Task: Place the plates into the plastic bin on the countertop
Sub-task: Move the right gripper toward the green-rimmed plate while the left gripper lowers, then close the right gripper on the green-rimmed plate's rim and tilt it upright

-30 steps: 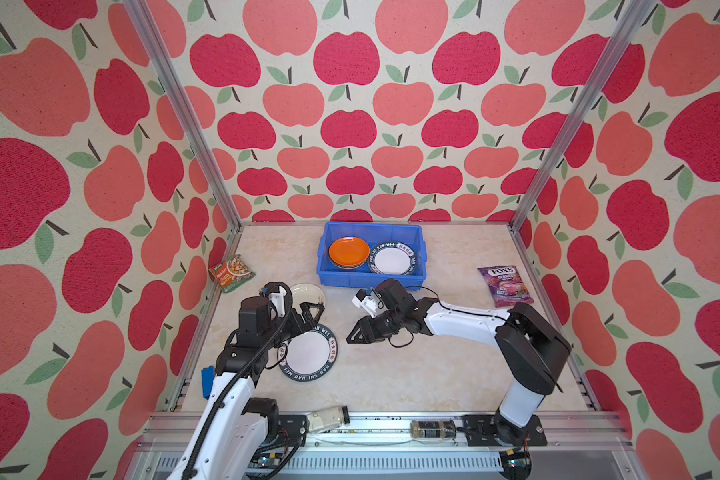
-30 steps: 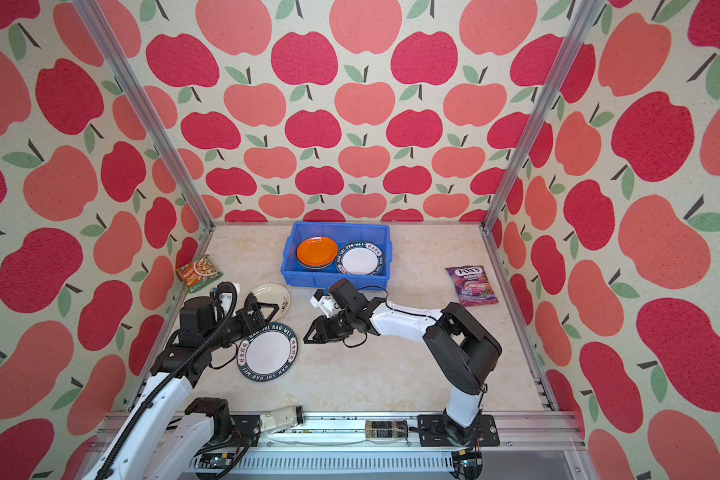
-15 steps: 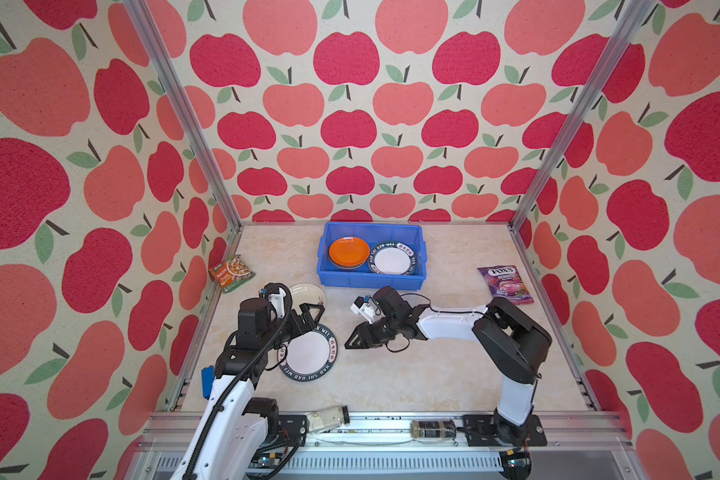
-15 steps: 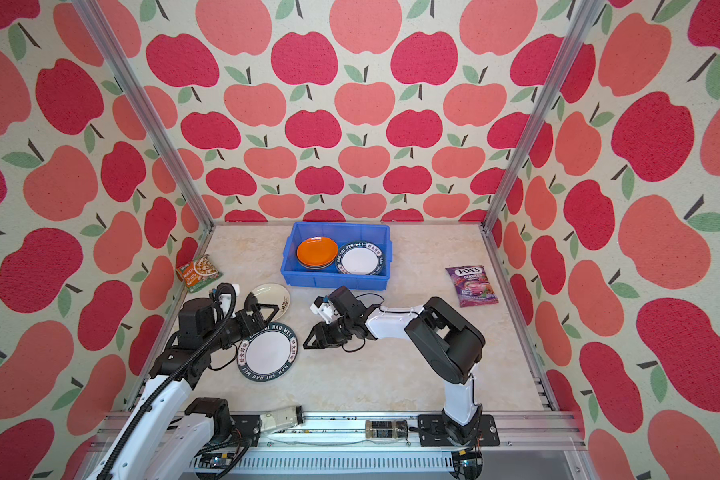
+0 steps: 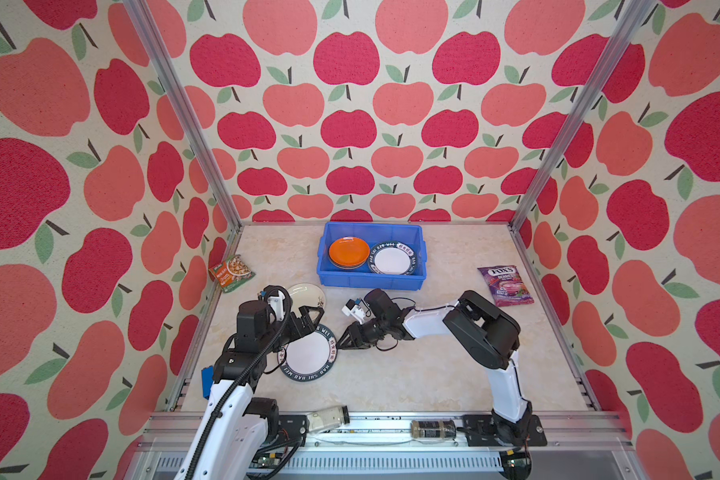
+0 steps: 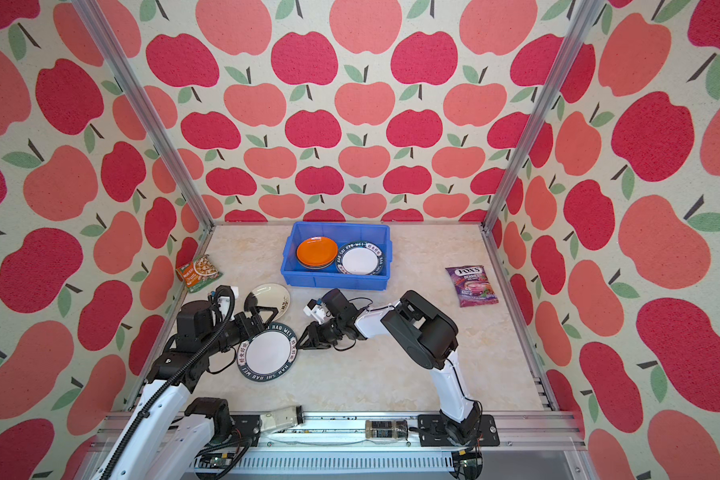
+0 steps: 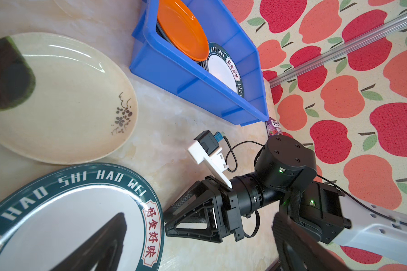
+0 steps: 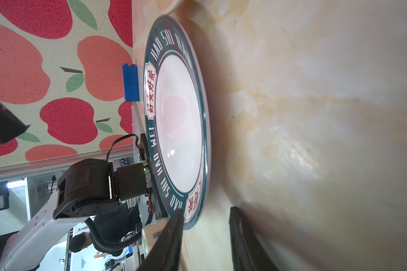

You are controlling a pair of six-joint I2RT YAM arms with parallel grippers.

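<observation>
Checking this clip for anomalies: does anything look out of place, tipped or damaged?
Yes. A clear jar and a dark jar lie on their sides on the front metal rail, off the countertop. The orange-and-green snack packet seems propped against the left wall.

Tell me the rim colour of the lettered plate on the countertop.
Dark green plate rim with white lettering; left wrist view shows it best.

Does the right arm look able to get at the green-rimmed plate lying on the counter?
Likely yes: the right gripper is low at the rim of the green-rimmed plate, jaws apart, bare countertop around. The open left gripper over its far side may crowd a lift.
</observation>
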